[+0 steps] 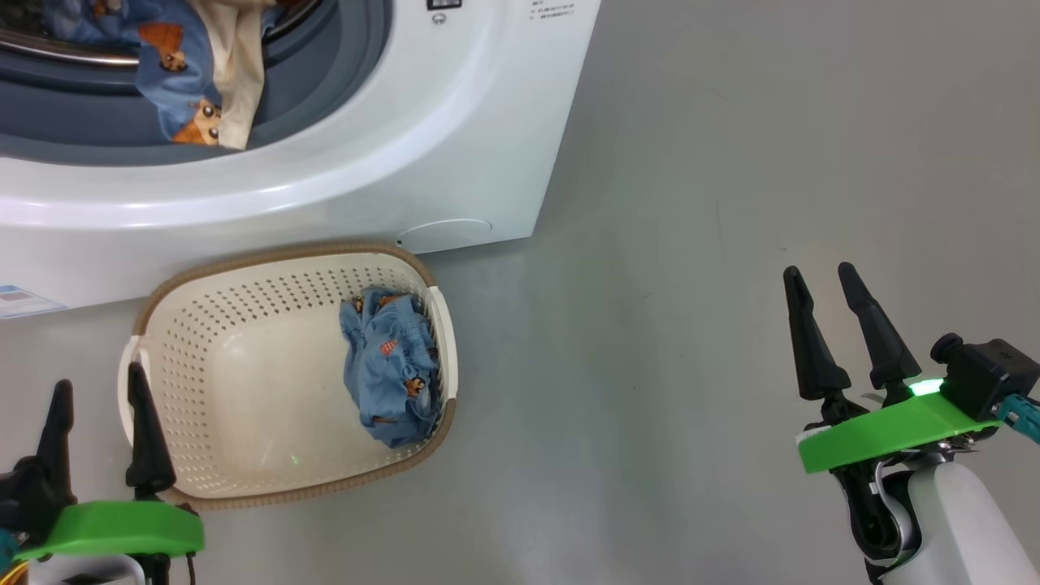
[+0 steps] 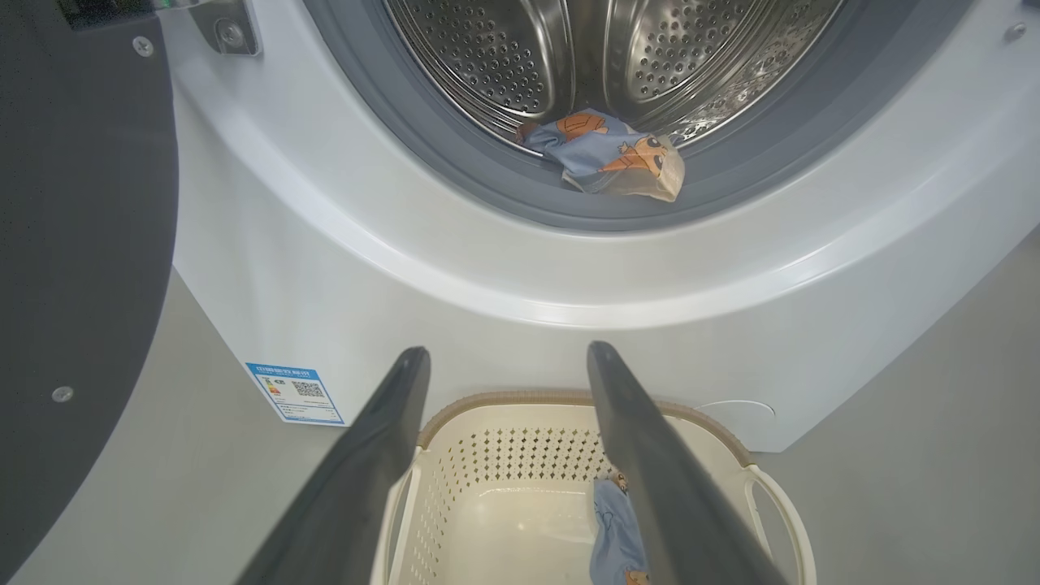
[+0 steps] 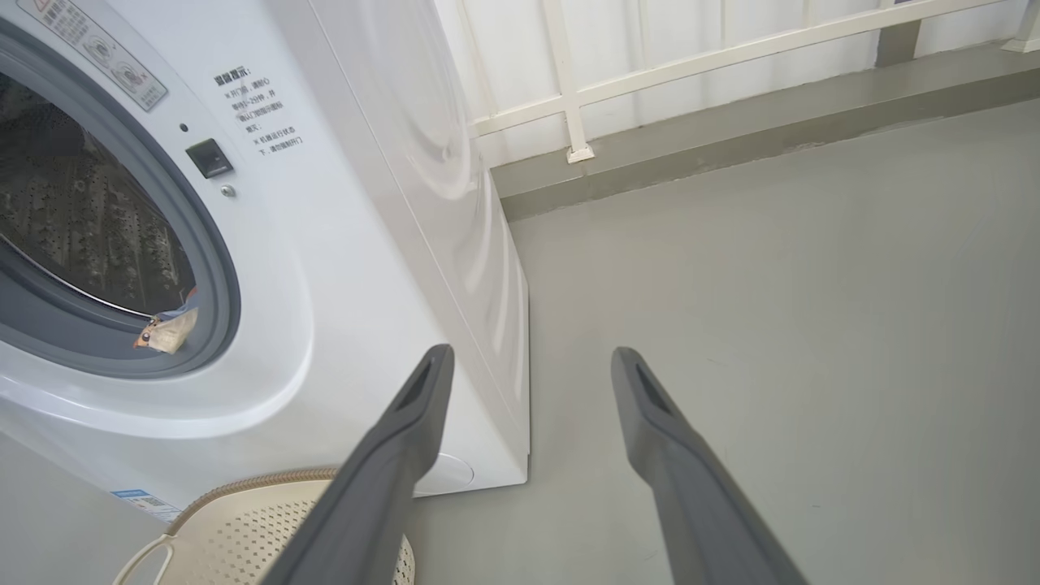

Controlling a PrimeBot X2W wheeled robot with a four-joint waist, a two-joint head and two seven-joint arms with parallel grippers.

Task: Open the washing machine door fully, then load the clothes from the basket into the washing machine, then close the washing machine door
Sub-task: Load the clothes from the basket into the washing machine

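Observation:
The white washing machine stands open; its door swings out at the left of the left wrist view. One blue garment with cream patches lies over the grey seal at the drum's mouth, seen too in the left wrist view. A second blue garment is bunched at the right end of the cream basket on the floor before the machine. My left gripper is open and empty just left of the basket. My right gripper is open and empty over bare floor, far right.
Grey floor stretches to the right of the machine. A white railing and a low step run along the far wall behind it. A blue label sits on the machine's lower front corner.

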